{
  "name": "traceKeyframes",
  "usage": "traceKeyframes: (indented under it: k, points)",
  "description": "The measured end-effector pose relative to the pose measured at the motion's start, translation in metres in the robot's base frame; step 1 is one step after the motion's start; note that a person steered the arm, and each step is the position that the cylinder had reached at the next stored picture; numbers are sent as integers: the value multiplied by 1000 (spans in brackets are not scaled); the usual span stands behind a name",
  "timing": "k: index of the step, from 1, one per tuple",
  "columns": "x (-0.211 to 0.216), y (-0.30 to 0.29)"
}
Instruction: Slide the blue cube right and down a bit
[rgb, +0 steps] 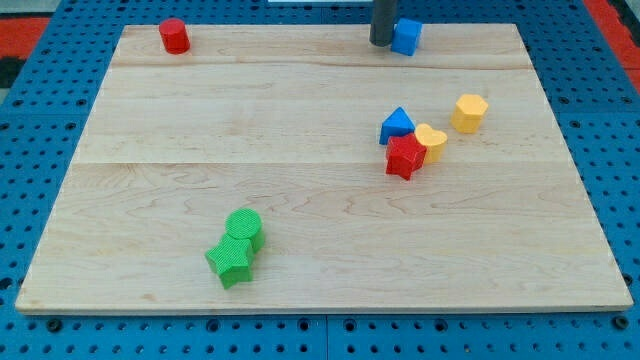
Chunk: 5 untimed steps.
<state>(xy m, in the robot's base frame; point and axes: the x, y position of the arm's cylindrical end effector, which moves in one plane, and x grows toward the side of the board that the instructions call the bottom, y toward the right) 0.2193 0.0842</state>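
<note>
The blue cube (406, 37) sits near the view's top edge of the wooden board (300, 200), right of centre. My tip (382, 43) stands on the board just to the left of the cube, touching or almost touching its left side. The dark rod rises from there out of the view's top.
A red cylinder (174, 35) is at the top left. A blue triangular block (396, 124), a red star (404, 156), a yellow heart (431, 141) and a yellow hexagon (468, 112) cluster right of centre. A green cylinder (244, 226) and a green star (231, 259) touch at the bottom left.
</note>
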Motion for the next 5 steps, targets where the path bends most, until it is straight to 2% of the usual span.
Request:
traceKeyframes:
  k: [1, 2, 3, 5]
  points:
    - [-22, -19]
    - [-27, -12]
    - [-27, 45]
    - [-25, 60]
